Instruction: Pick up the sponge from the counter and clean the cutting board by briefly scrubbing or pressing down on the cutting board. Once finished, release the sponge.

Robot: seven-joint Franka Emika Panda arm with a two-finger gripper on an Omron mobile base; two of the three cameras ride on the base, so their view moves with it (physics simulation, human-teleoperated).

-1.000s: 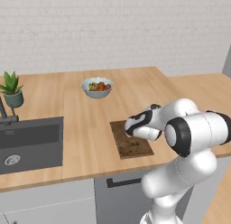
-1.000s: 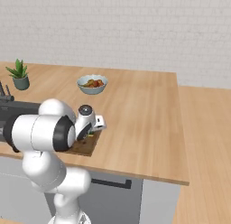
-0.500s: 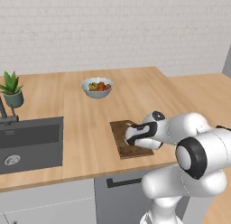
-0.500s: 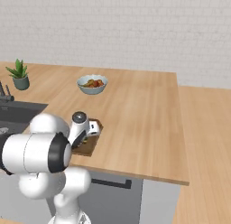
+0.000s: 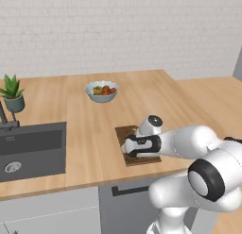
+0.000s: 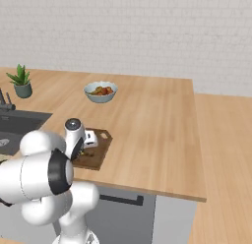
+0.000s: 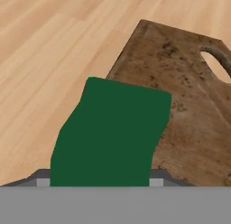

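Observation:
The dark brown cutting board [image 5: 124, 132] lies near the counter's [image 5: 85, 134] front edge, with its light slot [image 7: 216, 66] at the far end. My gripper [image 5: 128, 148] is low over the board's near left part. It is shut on the sponge [image 7: 110, 133], whose dark green top bulks large at the bottom of the hand view and leaves the fingertips showing at either side. The sponge reaches over the board's [image 7: 180, 96] left edge, partly above bare counter [image 7: 40, 83]. I cannot tell whether it touches the wood. From the right, the hand [image 6: 81, 148] covers the board's [image 6: 98, 152] left side.
A bowl of fruit [image 5: 101, 91] stands behind the board. The dark sink [image 5: 30, 150] is set into the counter at the left, with a faucet [image 5: 5, 116] and a potted plant [image 5: 13, 92] behind it. The counter's front edge [image 5: 142, 174] runs just before the board.
The arm has folded lower and the hand has come down and toward the board's near left edge with the sponge in it. The board has not moved.

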